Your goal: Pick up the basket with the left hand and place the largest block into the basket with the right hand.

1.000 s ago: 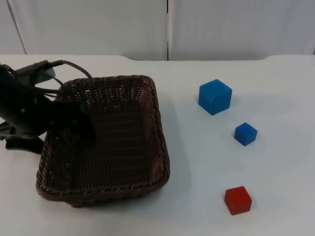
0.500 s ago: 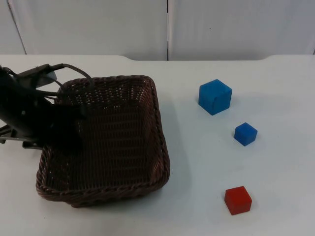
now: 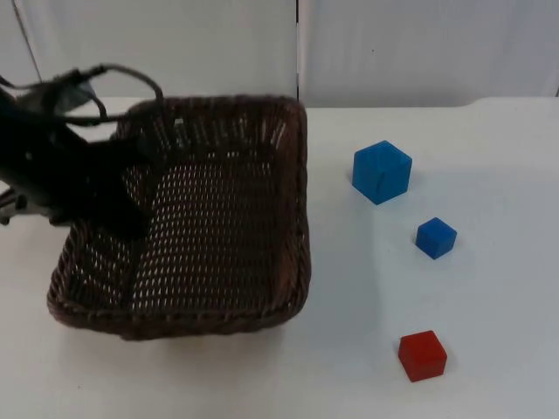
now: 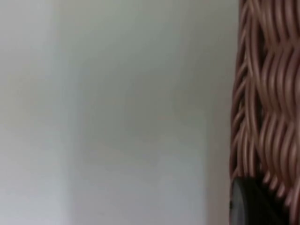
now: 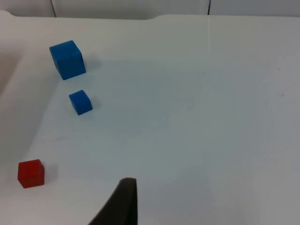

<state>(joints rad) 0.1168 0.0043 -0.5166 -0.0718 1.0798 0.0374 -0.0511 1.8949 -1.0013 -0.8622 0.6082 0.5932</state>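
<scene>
Gripping the basket (image 3: 210,227) by its left rim, the left gripper (image 3: 131,196) is raising it; the large blue block (image 3: 382,172) is sitting just right of the basket, nearer the waiting right gripper (image 5: 123,201), whose finger state cannot be told.

Top camera looks down; right wrist shares its blocks (image 3: 382,172).

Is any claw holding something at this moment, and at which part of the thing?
The left claw holds the brown wicker basket at its left wall. The right arm waits; its claw hangs over bare table, holding nothing.
</scene>
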